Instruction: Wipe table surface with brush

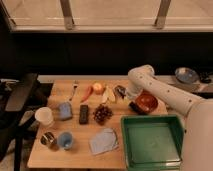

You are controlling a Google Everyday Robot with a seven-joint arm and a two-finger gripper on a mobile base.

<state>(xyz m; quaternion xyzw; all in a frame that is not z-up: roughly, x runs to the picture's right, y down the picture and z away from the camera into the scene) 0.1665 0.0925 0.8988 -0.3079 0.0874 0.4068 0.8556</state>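
Note:
The table surface (pixel 75 155) is a light-brown wooden top covered with small items. A slim dark part of my gripper shows at the back of the table, between a banana (pixel 107 95) and my arm. My white arm comes in from the right, bends at the elbow (pixel 142 75) and reaches down. The gripper (pixel 134 105) is low over the table, at the left edge of a red-brown bowl (pixel 147 102). Nothing shows in its grip.
A green tray (pixel 150 159) fills the front right corner. A fork (pixel 75 89), carrot (pixel 87 93), apple (pixel 98 88), black block (pixel 84 114), grapes (pixel 102 113), blue sponge (pixel 65 110), white cup (pixel 44 116), can (pixel 48 139), blue cup (pixel 65 141) and cloth (pixel 103 141) are spread out. A chair (pixel 20 95) stands at the left.

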